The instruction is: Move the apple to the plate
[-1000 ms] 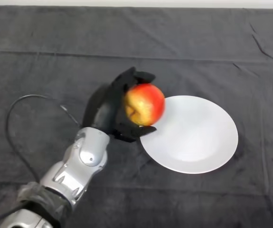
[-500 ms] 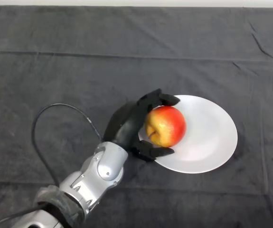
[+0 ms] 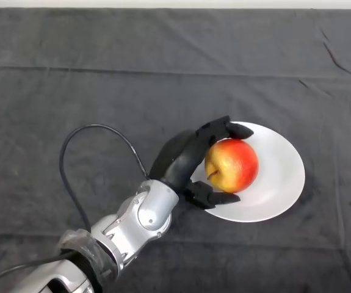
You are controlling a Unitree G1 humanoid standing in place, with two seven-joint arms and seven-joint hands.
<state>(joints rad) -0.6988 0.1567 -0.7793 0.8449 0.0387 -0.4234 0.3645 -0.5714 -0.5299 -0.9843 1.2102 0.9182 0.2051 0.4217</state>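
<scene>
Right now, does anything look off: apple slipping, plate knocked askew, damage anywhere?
Nothing stands out. The left hand is curled round the apple, which is over the white plate. The plate lies flat and looks whole on the dark cloth; nothing is spilled.

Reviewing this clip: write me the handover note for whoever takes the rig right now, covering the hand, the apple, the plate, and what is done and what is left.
Left hand: shut on the apple, fingers above and thumb below it.
Apple: held over the left part of the white plate; whether it already rests on the plate cannot be told.
Plate: on the dark cloth, right of centre.
Done: apple grasped and brought to the plate.
Left: set it down if needed, open the hand, and draw the arm away.
</scene>
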